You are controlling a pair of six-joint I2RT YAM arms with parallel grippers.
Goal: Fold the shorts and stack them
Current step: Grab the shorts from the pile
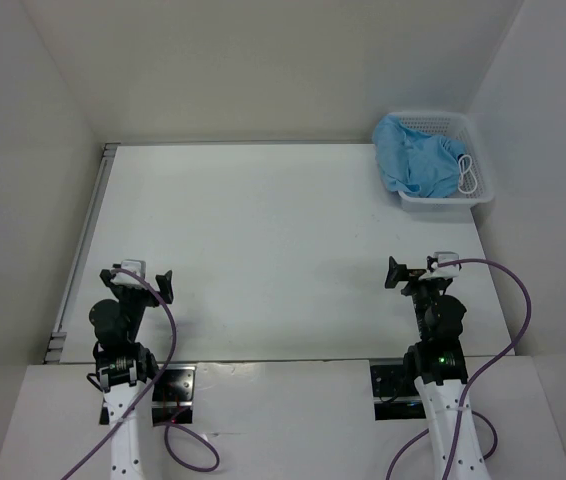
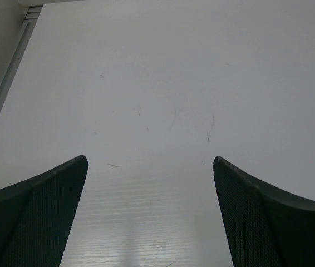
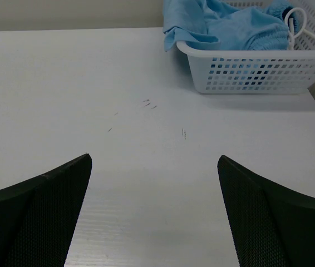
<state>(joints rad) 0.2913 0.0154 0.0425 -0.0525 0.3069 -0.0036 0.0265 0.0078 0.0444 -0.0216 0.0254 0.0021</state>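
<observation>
The light blue shorts [image 1: 415, 155] lie crumpled in a white mesh basket [image 1: 479, 196] at the table's far right corner. Their white drawstring [image 1: 468, 175] loops over the right side. The shorts [image 3: 230, 25] and the basket [image 3: 257, 69] also show at the top right of the right wrist view. My left gripper [image 1: 141, 277] is open and empty at the near left, far from the shorts. My right gripper [image 1: 415, 274] is open and empty at the near right, well in front of the basket. In both wrist views the jaws stand wide apart over bare table.
The white table [image 1: 263, 250] is walled on the left, back and right. A metal rail [image 1: 78, 250] runs along its left edge. The basket stands against the right wall.
</observation>
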